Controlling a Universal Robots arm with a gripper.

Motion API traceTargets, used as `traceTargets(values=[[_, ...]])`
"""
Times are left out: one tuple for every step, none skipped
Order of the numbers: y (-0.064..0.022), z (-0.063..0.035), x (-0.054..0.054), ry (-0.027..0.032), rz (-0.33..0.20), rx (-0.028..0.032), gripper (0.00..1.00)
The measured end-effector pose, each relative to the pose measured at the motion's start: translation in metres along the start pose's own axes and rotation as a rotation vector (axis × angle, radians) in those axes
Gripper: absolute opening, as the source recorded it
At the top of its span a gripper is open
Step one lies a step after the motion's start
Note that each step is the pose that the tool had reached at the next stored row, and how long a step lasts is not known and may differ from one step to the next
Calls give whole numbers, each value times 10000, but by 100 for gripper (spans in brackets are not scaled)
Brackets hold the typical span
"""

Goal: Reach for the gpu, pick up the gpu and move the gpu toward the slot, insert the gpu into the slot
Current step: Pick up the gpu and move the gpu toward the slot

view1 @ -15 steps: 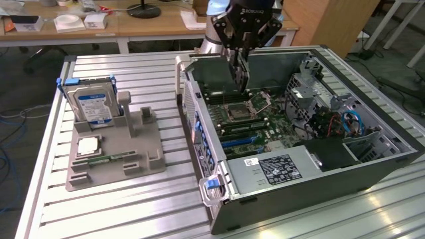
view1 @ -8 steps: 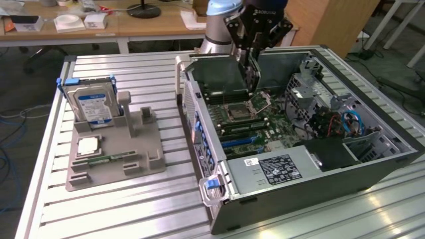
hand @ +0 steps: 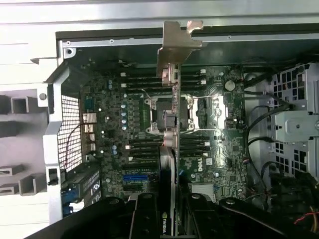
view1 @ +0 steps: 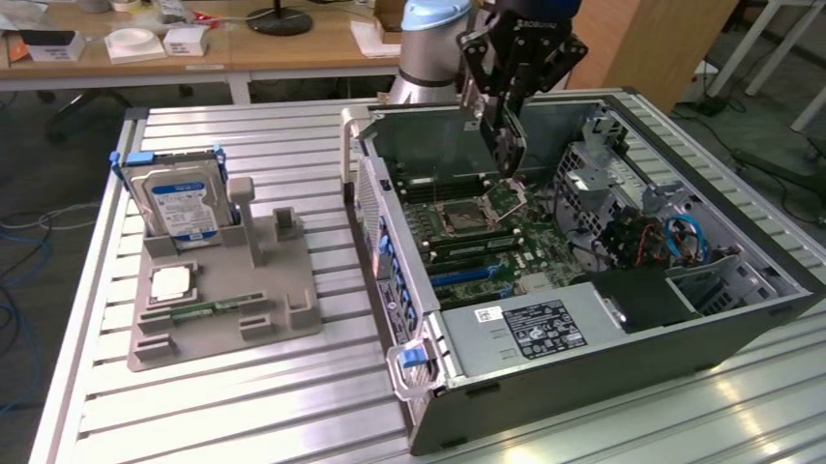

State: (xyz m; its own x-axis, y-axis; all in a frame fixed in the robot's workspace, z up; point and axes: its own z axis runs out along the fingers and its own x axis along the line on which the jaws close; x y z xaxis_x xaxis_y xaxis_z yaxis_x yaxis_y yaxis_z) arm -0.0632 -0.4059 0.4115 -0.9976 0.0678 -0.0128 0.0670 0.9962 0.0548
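Exterior view: gpu (view1: pixel 508 145) held over the motherboard (view1: pixel 516 246)

The fingers (hand: pixel 144 219) are clamped on the gpu, which hangs on edge inside the open case (view1: pixel 581 348), above the CPU socket (view1: pixel 462 215) and not seated. Its metal bracket (hand: pixel 177 42) is at the far end. A hard drive (view1: pixel 178 198) stands well apart on the surface (view1: pixel 258 406).

A silver table of ribbed aluminium slats (view1: pixel 297 401) carries two things, with a strip of bare slats between them. Toward the exterior view's left lies a flat grey plastic holder block with posts and recesses (view1: pixel 290 319). Toward the exterior view's right a dark grey metal computer tower case (view1: pixel 581 372) lies on its side, open face upward
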Motion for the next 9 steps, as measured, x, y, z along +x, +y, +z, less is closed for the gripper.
traceTargets(values=[[1,1,-16,2,-42,-1,26],[2,2,-33,4,-85,-2,26],[3,2,-51,6,-126,-2,26],[4,3,-69,9,-169,-3,26],[6,4,-87,11,-212,-4,26],[7,4,-106,14,-254,-3,26],[8,5,-124,16,-301,-4,26],[9,6,-140,19,-360,-5,26],[10,6,-155,22,-414,-6,26]])
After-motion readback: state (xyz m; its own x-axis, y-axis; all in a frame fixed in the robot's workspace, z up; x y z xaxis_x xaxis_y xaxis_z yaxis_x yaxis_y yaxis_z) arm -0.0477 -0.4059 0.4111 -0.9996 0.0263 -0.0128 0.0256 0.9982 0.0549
